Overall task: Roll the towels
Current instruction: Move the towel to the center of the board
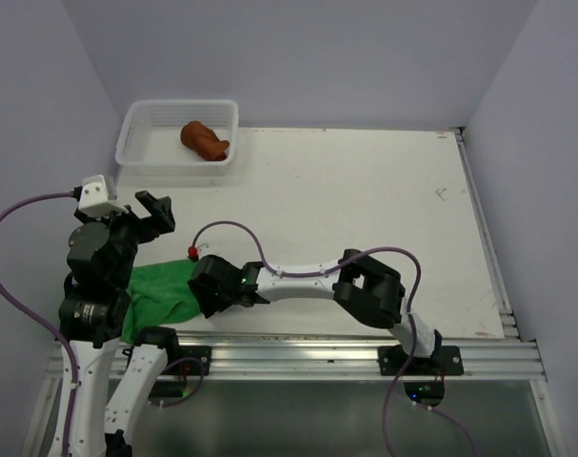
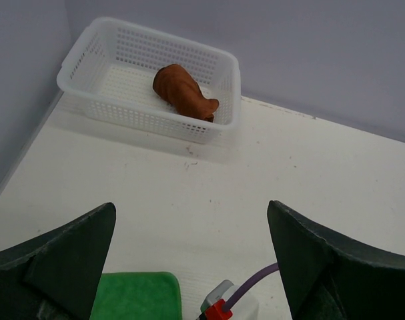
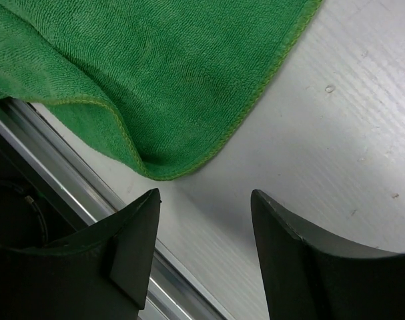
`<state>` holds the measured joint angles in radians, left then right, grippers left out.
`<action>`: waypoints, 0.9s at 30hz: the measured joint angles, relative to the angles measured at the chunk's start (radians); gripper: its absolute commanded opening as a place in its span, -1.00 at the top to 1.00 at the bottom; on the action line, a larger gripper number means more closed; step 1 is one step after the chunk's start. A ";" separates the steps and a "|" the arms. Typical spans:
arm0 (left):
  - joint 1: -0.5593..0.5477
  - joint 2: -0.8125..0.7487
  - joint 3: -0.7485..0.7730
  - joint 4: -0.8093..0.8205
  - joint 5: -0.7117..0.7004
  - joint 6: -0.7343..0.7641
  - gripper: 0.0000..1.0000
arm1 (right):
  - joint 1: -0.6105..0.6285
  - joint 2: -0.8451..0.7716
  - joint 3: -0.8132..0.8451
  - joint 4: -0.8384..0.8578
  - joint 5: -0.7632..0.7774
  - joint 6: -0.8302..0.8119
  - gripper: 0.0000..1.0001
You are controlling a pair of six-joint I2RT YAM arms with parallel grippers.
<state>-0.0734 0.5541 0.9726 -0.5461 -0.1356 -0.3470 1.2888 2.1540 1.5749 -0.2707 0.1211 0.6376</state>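
Bright green terry towel [image 1: 160, 293] lies loosely spread at the near-left edge of the white bench [image 1: 365, 190], partly under the left arm. Right hand [image 3: 205, 200]: fingers apart, empty, just beside the towel's hemmed corner. Left hand [image 2: 192, 227]: wide apart, empty, above the bench. Rust-brown towel [image 2: 183, 92] sits bundled inside the white plastic mesh basket [image 2: 142, 120], far-left corner.

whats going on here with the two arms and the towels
Two robot arms are rolling towels. The rust-brown towel already lies bundled up in the white basket at the far left of the table. The green towel lies unrolled at the near left edge. The right gripper is low at its corner, jaws open and holding nothing. The left gripper hangs open above, also holding nothing.
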 measured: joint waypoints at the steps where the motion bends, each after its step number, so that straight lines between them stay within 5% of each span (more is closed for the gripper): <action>1: -0.003 -0.002 -0.005 -0.002 0.000 0.000 -0.99 | 0.002 0.004 0.004 0.000 0.000 0.002 -0.19; 13: -0.014 -0.016 -0.055 -0.002 0.002 0.000 -0.99 | 0.000 0.087 0.097 0.024 -0.046 0.016 -0.04; 23: -0.015 -0.016 -0.090 0.003 0.003 0.000 -0.99 | 0.001 0.125 0.114 0.055 -0.077 0.043 0.95; 27: -0.018 -0.014 -0.094 0.005 0.000 0.000 -0.99 | -0.003 0.130 0.122 0.052 -0.079 0.046 1.00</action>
<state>-0.0914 0.5396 0.8787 -0.5407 -0.1356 -0.3470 1.2858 2.2841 1.6970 -0.2184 0.0425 0.6838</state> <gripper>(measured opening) 0.994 0.013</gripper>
